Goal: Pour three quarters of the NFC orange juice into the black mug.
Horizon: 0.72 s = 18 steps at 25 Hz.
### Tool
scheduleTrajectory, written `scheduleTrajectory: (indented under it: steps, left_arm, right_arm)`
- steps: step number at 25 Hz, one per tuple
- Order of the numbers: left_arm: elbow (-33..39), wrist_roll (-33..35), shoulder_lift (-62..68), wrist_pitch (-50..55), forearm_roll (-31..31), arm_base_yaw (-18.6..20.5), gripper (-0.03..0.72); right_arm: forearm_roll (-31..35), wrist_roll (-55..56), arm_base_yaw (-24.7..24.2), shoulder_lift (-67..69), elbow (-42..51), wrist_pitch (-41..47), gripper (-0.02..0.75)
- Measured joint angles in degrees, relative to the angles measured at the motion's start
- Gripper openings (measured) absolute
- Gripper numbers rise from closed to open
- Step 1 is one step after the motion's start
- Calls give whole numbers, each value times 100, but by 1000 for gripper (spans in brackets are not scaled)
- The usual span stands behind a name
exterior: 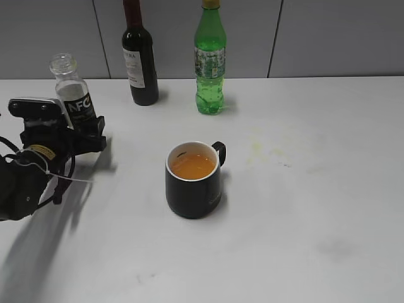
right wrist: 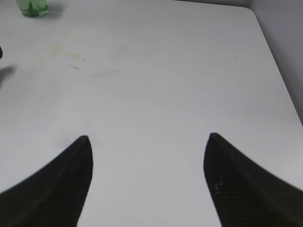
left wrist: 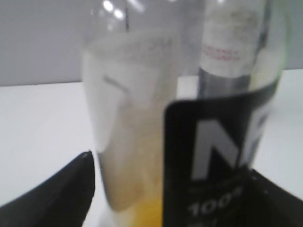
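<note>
The NFC orange juice bottle stands upright and capless at the far left of the table. Up close, the bottle is mostly clear, with a little orange liquid left at the bottom. My left gripper sits around its lower part. In the left wrist view the left gripper is open, and a thin gap shows between the left finger and the bottle wall. The black mug stands mid-table with orange juice inside and its handle at the back right. The right gripper is open over bare table.
A tall dark wine bottle and a green soda bottle stand at the back by the wall. Faint yellowish stains mark the table right of the mug. The table's right edge runs beside the right gripper.
</note>
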Motion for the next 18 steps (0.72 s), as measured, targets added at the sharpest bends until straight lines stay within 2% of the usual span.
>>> scheduleTrajectory:
  steps: [8,18]
  left_arm:
    - [630,0,-250,12,-42,-107,631]
    - [1633,0,-1549,145,-371,-418,627]
  right_arm:
    - [0,0,0,0,0,0,555]
    - [0,0,0,0,0,0,555]
